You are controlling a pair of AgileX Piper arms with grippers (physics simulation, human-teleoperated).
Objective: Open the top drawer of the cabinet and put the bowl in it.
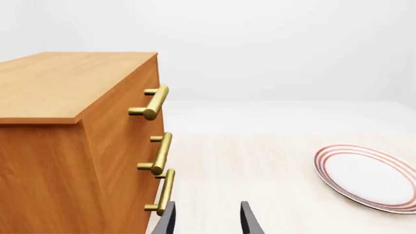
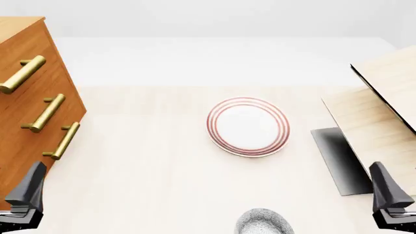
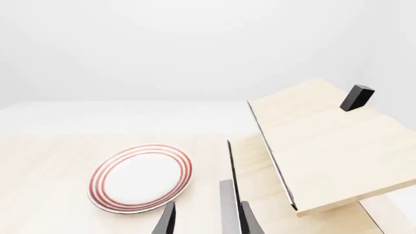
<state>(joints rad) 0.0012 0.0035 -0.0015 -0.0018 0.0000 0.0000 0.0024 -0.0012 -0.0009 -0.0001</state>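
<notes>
Currently both claws hang with fingers apart and nothing held: between the left claw [image 2: 23, 202] and the right claw [image 2: 390, 204], at the near table [image 2: 149, 170] edge, sits the one speckled bowl [image 2: 263, 223], probably rigid, light, breakable and smooth, so pinch its rim. Beyond it lies one red-ringed plate [image 2: 248, 126]. Ahead of the left claw stands one cabinet [image 2: 29, 73] with three closed drawers; the top drawer [image 1: 133, 83] likely slides stiffly, so grip its brass bar handle [image 1: 155, 102] at mid-length.
</notes>
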